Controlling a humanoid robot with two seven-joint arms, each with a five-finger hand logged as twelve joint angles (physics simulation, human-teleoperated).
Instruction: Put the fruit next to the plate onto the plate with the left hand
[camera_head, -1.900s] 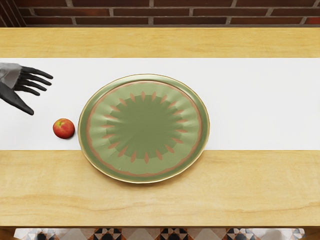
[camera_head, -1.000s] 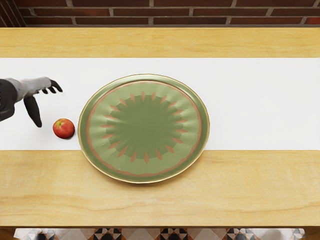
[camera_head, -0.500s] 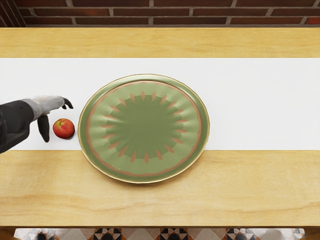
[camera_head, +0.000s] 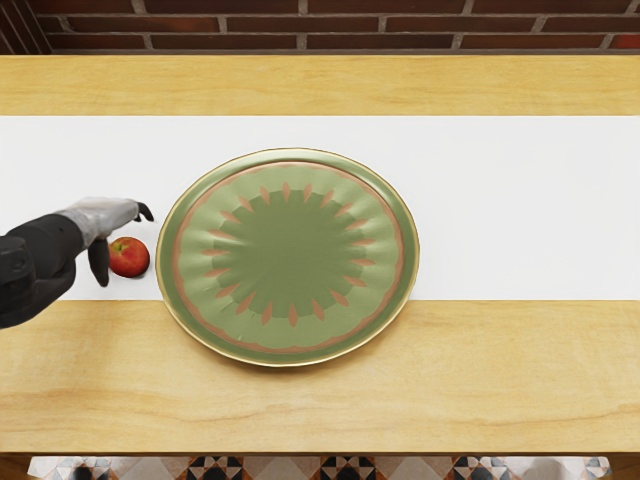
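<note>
Left hand (camera_head: 105, 218) poised over the apple (camera_head: 129, 257), which sits on the white runner (camera_head: 520, 200) just beside the plate (camera_head: 288, 156), off its left rim and not on it. The hand is open and holds nothing. Its thumb (camera_head: 98, 268) hangs down on the apple's side away from the plate, and its dark fingertips (camera_head: 143, 211) reach past the fruit's far side, toward the plate's rim. Whether any of them touches the skin you cannot tell from this view.

Your risk here is the round fruit. Close with the thumb leading and you would likely nudge the apple toward the plate, where it may knock against the raised rim or roll along it, out of the grasp. Close too high on it and the smooth apple could squirt out from between the fingers. Carry it low and it could catch the plate's edge and shift the plate on the tabletop (camera_head: 320, 380). The right hand is out of view.
</note>
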